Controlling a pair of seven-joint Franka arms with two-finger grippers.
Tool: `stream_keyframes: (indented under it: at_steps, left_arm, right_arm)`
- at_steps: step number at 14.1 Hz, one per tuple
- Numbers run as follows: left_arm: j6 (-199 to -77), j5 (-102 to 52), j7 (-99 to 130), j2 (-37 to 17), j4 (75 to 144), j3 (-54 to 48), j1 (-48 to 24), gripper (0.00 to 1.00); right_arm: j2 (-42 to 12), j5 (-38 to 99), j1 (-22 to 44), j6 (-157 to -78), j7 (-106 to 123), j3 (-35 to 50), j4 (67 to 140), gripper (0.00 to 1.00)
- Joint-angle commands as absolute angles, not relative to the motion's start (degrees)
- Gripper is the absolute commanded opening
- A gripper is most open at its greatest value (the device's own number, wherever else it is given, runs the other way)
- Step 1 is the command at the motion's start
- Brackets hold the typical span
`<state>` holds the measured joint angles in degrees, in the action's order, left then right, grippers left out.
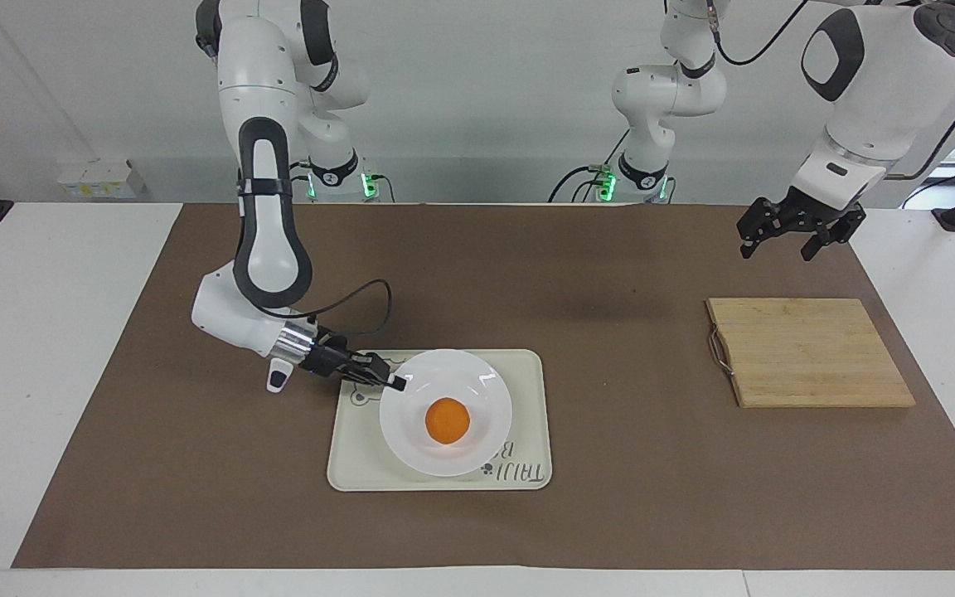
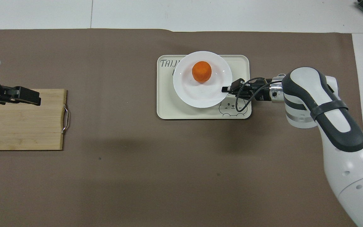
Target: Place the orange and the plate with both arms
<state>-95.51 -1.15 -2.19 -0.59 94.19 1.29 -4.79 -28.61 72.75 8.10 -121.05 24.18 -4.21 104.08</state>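
Small round orange fruit (image 1: 448,420) sat in the round white shallow plate (image 1: 477,390), plate over the cream rectangular bear tray (image 1: 527,369); wooden cutting board (image 1: 809,352) lay well apart, toward the left arm's end.

Facing and overhead, shared tabletop
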Motion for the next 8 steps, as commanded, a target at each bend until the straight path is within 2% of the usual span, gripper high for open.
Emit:
stream_keyframes:
  at_steps: [1,8]
  left_arm:
    - [-96.6,-1.4,-1.7,0.9,96.1,1.1,-4.4,1.0]
    - [-96.6,-1.4,-1.7,0.9,96.1,1.1,-4.4,1.0]
  right_arm:
    - [-28.0,71.8,9.1,-121.3,24.2,-3.8,104.9,0.0]
    - [-26.7,69.5,8.3,-120.2,26.4,-3.9,108.0,0.0]
